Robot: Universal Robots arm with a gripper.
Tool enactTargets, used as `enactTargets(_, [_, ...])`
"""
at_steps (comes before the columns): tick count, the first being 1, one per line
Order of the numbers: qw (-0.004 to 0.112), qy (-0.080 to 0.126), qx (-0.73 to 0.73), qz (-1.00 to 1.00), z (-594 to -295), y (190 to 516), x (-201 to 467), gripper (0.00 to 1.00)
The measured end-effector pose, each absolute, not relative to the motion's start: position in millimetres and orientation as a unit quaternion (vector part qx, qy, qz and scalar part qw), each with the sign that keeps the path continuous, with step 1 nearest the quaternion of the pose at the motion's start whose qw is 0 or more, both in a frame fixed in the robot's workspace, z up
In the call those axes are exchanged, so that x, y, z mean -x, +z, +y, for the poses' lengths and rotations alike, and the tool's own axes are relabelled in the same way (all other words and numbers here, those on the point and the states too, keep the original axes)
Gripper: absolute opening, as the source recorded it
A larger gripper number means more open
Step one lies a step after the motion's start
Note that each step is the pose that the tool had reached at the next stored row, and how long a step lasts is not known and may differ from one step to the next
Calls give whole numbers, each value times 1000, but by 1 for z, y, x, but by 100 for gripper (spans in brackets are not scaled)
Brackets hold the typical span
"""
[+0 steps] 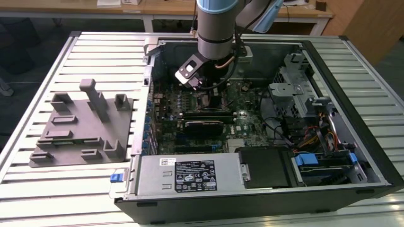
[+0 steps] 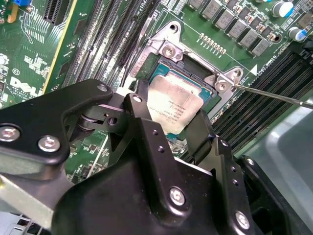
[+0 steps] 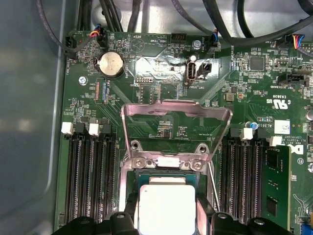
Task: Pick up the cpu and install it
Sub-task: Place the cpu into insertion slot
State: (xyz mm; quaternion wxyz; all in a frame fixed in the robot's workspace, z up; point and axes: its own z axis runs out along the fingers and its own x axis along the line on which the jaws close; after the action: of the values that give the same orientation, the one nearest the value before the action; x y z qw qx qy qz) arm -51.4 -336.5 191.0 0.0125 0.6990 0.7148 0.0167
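The cpu point(image 2: 175, 104), a thin square chip with a pale silvery top, sits level in or just over the dark metal-framed socket point(image 2: 168, 49) on the motherboard. My gripper point(image 2: 171, 116) is shut on the cpu, one black finger point(image 2: 141, 105) against each of two opposite edges. In the first wrist view the cpu point(image 3: 166, 208) lies between the fingers point(image 3: 131, 215), with the socket's load plate point(image 3: 176, 110) swung up and open behind it. The exterior view has the gripper point(image 1: 211, 90) reaching down into the open computer case.
A grey plastic fixture block point(image 1: 82, 127) lies on the slatted table at the exterior view's left. Inside the case are memory slots point(image 3: 90, 181), a thin socket lever point(image 2: 274, 96), a power supply point(image 1: 189, 175), a drive cage point(image 1: 296, 90) and loose cables point(image 1: 284, 127).
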Motion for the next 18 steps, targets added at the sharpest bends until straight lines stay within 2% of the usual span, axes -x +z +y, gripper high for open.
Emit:
enactTargets(9, [12, 17, -699, 715, -336, 191, 51, 54])
enactTargets(10, [12, 17, -699, 715, -336, 191, 51, 55])
enactTargets(11, [12, 17, -699, 715, -336, 191, 51, 62])
enactTargets(18, [13, 17, -699, 715, -336, 199, 51, 62])
